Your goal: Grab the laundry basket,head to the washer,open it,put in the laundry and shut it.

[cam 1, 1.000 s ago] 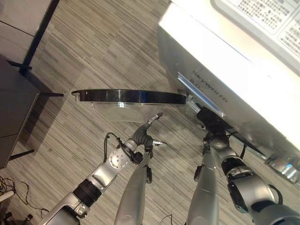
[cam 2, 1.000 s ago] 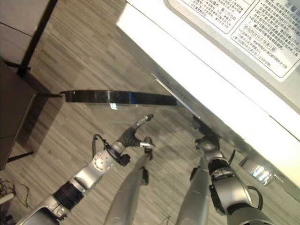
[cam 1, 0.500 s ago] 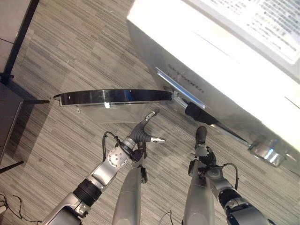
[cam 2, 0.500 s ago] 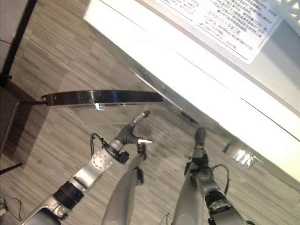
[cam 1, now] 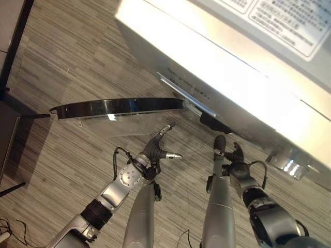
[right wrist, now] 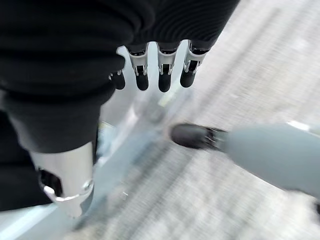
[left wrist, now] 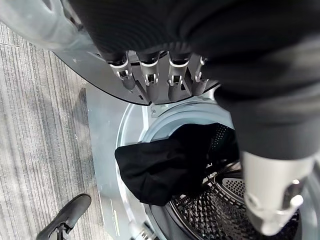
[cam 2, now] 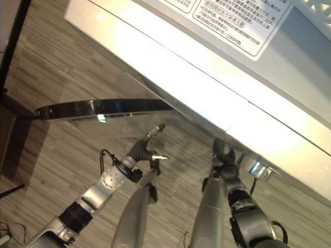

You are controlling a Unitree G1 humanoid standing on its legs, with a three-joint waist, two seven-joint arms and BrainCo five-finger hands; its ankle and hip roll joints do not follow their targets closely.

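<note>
Washer (cam 1: pixel 248 77) with door (cam 1: pixel 116 107) swung open; black laundry (left wrist: pixel 165 167) hanging over drum (left wrist: pixel 220 210) rim. Left hand (cam 1: pixel 158 150) and right hand (cam 1: pixel 232 157) relaxed, empty.

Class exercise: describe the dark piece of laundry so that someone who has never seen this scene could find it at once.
Start at the white washer and its round door, which stands swung open. In the left wrist view, look past the left robot hand into the perforated metal drum. The black cloth hangs over the drum's front rim, the only soft, dark, crumpled thing among shiny metal.
</note>
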